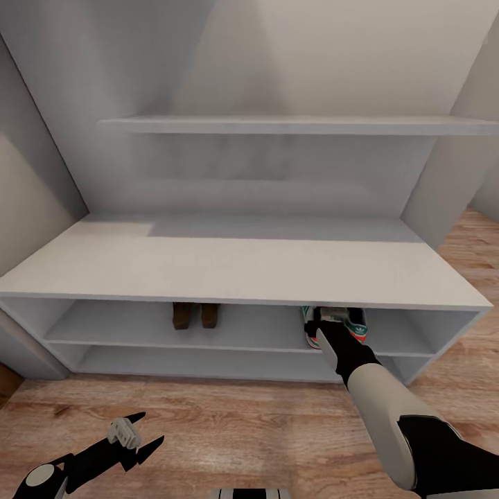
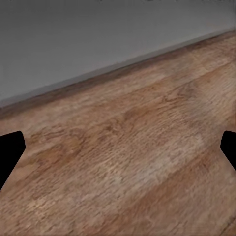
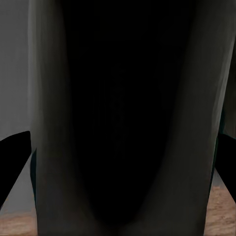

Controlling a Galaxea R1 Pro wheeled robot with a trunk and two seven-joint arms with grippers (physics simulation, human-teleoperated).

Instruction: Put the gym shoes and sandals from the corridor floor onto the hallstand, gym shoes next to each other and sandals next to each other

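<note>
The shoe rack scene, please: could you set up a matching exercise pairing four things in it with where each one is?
Things:
1. sandals
2. gym shoe
3. left gripper
4. bench top

Places:
A. over the wood floor, in front of the rack
B. upper shoe tier, toward the left
C. bare, above the shoe tiers
D. upper shoe tier, toward the right, at the right gripper

Pairs: 1-B, 2-D, 3-A, 4-C
</note>
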